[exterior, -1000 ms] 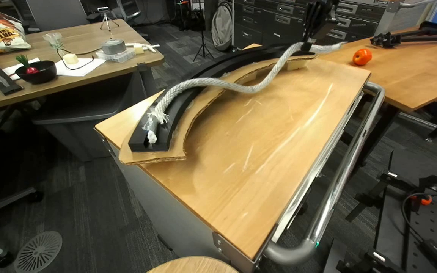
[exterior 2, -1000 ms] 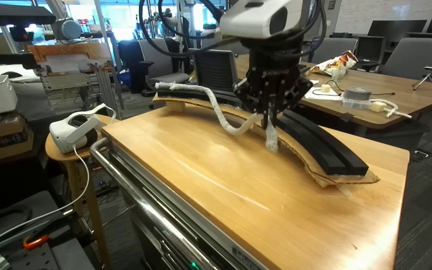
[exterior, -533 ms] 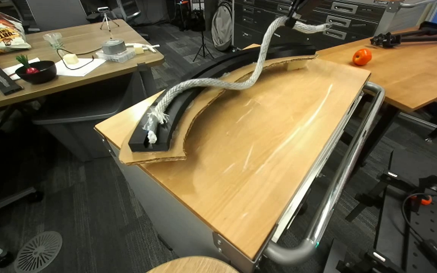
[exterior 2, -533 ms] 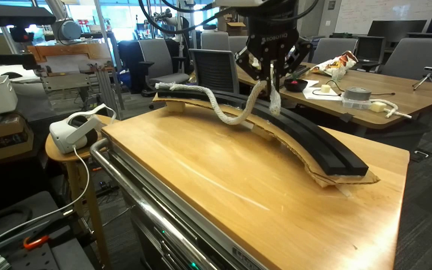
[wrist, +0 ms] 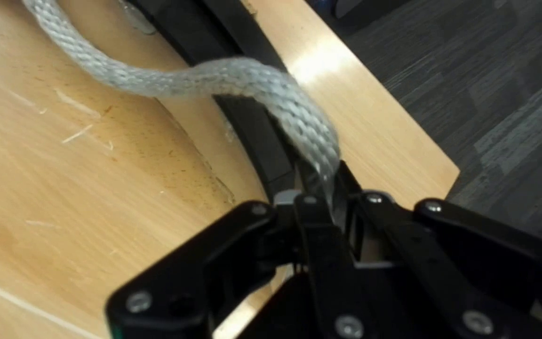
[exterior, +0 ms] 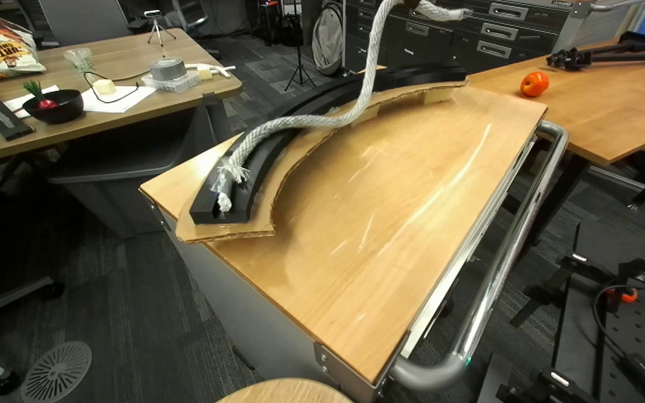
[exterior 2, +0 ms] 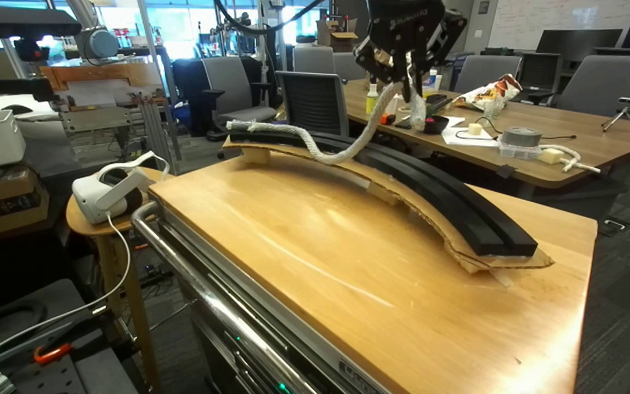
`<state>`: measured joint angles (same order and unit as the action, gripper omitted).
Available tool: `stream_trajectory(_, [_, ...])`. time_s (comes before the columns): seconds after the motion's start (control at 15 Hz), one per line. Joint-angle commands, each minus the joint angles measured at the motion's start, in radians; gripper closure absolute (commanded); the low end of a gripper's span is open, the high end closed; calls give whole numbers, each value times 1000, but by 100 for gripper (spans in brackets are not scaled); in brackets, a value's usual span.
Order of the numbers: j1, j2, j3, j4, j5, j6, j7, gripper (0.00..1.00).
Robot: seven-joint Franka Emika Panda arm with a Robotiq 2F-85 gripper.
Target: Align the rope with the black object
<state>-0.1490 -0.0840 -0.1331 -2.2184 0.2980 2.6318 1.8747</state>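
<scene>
The pale braided rope [exterior: 294, 121] has its frayed, taped end lying on the near end of the black curved strip [exterior: 429, 73] in an exterior view. Its middle leaves the strip, sags over the cardboard edge and rises steeply to my gripper [exterior 2: 407, 90]. The gripper is shut on the rope [exterior 2: 337, 158] well above the black strip [exterior 2: 441, 191], and a short taped end hangs beyond the fingers. In the wrist view the rope [wrist: 158, 82] crosses over the black strip [wrist: 250, 117] and runs between the gripper's fingers [wrist: 330, 193]. The strip has a groove along its length.
The strip sits on a cardboard base [exterior: 227, 230] on a wooden cart top [exterior 2: 304, 235]. A metal handle [exterior 2: 222, 306] runs along one side. Another table [exterior 2: 572, 131] with a chip bag [exterior 2: 490, 96] and a tape roll [exterior 2: 521, 136] stands beyond. A stool holds a white headset [exterior 2: 101, 191].
My gripper has risen from near the cardboard to well above the strip, pulling the rope up with it. The rope's sag is smaller. The frayed end on the strip has not moved.
</scene>
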Motion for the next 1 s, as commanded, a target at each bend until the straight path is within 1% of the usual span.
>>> stream_trajectory(0.0, [-4, -28, 7, -17, -48, 146, -63, 97])
stream_trajectory(0.2, [-11, 7, 15, -11, -142, 277, -81, 97])
stream_trajectory(0.27, [-3, 15, 9, -5, -158, 289, -75, 97])
stream_trajectory(0.67, [13, 63, 17, 25, -141, 248, -88, 97])
stream_trajectory(0.93, [19, 69, 22, 62, -101, 229, -99, 97])
